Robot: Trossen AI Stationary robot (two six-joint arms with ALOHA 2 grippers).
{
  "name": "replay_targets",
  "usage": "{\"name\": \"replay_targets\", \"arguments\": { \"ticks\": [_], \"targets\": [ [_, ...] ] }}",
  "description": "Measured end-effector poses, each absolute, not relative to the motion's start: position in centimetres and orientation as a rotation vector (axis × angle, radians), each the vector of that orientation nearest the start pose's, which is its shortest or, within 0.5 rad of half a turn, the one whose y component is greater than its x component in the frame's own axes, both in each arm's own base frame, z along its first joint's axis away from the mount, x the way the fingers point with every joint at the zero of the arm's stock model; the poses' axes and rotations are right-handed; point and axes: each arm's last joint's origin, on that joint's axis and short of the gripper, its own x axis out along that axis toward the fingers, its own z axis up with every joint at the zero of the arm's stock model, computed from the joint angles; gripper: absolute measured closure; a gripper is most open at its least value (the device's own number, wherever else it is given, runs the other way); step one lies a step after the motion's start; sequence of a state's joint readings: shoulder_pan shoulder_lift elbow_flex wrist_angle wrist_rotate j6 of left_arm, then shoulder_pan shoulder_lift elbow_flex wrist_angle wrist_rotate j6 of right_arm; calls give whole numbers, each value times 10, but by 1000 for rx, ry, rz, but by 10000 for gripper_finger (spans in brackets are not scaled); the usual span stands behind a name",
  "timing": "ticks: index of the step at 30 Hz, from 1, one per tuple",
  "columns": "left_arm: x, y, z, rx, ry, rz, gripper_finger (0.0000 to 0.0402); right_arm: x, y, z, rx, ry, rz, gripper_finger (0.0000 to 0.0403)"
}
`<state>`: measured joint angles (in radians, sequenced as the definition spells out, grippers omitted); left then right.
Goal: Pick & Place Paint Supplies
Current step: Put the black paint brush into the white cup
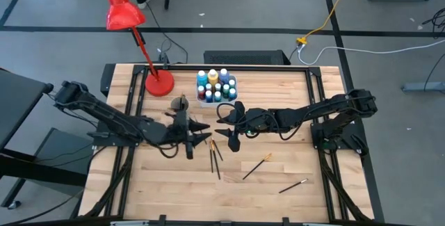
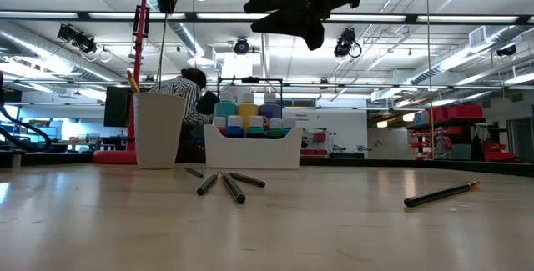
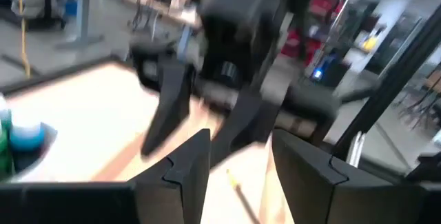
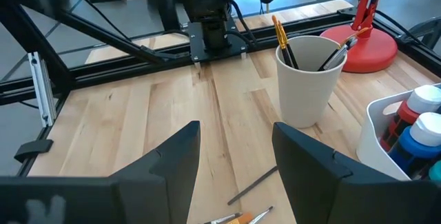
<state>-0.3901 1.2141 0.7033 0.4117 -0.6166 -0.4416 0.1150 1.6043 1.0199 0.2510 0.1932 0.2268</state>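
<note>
Several small paint bottles stand in a white tray at the table's far middle; the tray also shows in the low view. A white cup next to it holds a few brushes. Four dark brushes lie together at mid-table, and two more lie singly. My left gripper and my right gripper hang open and empty above the table, facing each other over the four brushes. Both jaws show open in the left wrist view and the right wrist view.
A red desk lamp stands with its base at the far left beside the cup, its head beyond the table's far edge. Bare wood lies along the near side of the table. A person shows in the room behind.
</note>
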Motion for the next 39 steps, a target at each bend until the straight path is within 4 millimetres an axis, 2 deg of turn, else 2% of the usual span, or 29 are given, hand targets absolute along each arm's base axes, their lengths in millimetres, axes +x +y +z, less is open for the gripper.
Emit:
{"name": "replay_targets", "arguments": {
  "ticks": [5, 11, 21, 30, 39],
  "targets": [
    [261, -91, 251, -433, 114, 253, 237, 355, 35, 251, 174, 318, -114, 215],
    [267, -96, 229, -488, 206, 286, 237, 355, 36, 251, 174, 317, -114, 215],
    [263, -101, 225, -487, 261, 274, 237, 355, 36, 251, 174, 317, -114, 215],
    [256, -100, 210, -705, 399, 329, 237, 355, 36, 251, 174, 317, -114, 215],
    [255, -100, 209, -725, 411, 329, 237, 355, 36, 251, 174, 317, -114, 215]
  ]
}}
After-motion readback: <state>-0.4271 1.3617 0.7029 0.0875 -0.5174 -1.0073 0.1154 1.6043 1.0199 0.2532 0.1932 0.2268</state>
